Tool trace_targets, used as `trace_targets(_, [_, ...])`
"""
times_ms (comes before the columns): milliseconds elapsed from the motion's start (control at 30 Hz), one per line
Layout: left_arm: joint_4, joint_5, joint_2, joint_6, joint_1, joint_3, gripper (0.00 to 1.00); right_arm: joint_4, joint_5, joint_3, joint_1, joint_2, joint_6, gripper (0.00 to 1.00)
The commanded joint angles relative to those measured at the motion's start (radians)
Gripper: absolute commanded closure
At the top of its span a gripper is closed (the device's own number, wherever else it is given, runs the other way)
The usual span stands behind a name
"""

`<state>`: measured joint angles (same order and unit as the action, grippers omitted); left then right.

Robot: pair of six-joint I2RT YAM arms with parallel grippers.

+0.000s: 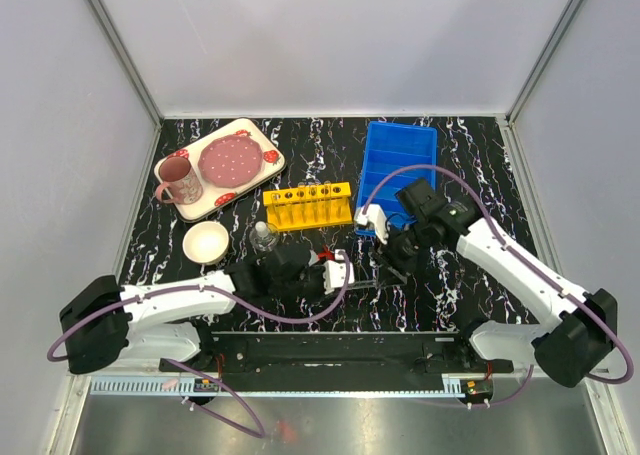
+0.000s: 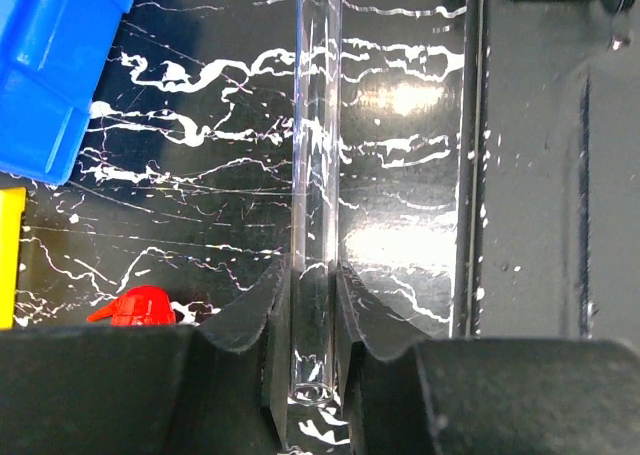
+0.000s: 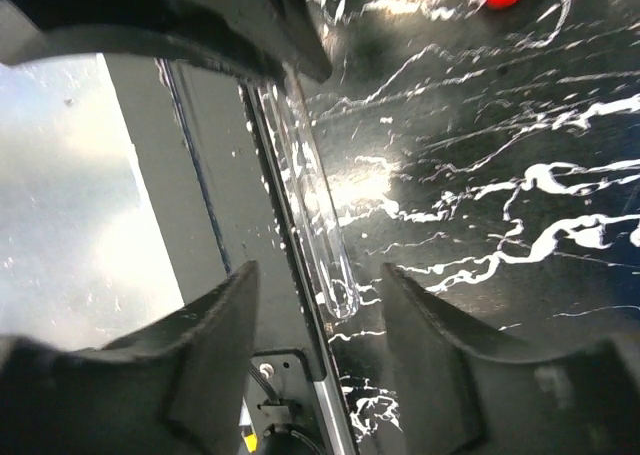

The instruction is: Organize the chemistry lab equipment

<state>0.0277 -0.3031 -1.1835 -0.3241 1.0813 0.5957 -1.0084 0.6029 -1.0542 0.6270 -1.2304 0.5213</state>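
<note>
Glass test tube (image 2: pixel 318 155) was clamped by the closed left gripper (image 2: pixel 314 310); its rounded end was flanked, untouched, by the parted fingers of the right gripper (image 3: pixel 320 310)

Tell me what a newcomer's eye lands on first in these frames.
A clear test tube near the table's front centre, clamped in the left gripper, with the right gripper open around its rounded end. Behind it, the yellow tube rack sits mid-table, left of a blue bin, both bright against the black marbled table.
</note>
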Motion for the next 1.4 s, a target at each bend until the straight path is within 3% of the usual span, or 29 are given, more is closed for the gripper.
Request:
trace_targets(0, [0.132, 0.059, 0.058, 0.231, -0.001, -0.017, 0.85, -0.035, 0.093, -0.124, -0.067, 0.006, -0.003, 0.36])
trace_targets(33, [0.167, 0.070, 0.067, 0.265, -0.003, -0.026, 0.85, -0.045, 0.104, -0.160, -0.079, 0.008, -0.001, 0.25])
trace_targets(167, [0.280, 0.121, 0.146, 0.453, -0.009, -0.094, 0.85, -0.048, 0.182, -0.256, -0.148, 0.022, -0.021, 0.07])
trace_targets(400, [0.592, 0.252, 0.272, 0.776, -0.009, -0.238, 0.85, 0.074, 0.348, -0.362, -0.259, -0.024, -0.234, 0.05])
trace_targets(733, [0.820, 0.364, 0.283, 0.910, -0.009, -0.267, 0.84, 0.277, 0.557, -0.308, -0.288, -0.103, -0.547, 0.05])
trace_targets(933, [0.891, 0.364, 0.217, 0.944, -0.008, -0.241, 0.84, 0.464, 0.672, -0.222, -0.288, -0.119, -0.782, 0.06])
trace_targets(1167, [0.920, 0.354, 0.139, 0.959, -0.008, -0.198, 0.85, 0.628, 0.690, -0.170, -0.288, -0.121, -0.929, 0.12])
trace_targets(1233, [0.925, 0.354, 0.117, 0.959, -0.008, -0.186, 0.85, 0.639, 0.678, -0.162, -0.286, -0.118, -0.940, 0.19])
trace_targets(1267, [0.928, 0.354, 0.113, 0.961, -0.008, -0.183, 0.85, 0.642, 0.670, -0.159, -0.286, -0.115, -0.939, 0.28])
trace_targets(1367, [0.939, 0.349, 0.090, 0.965, -0.006, -0.168, 0.85, 0.642, 0.655, -0.142, -0.286, -0.110, -0.934, 0.36])
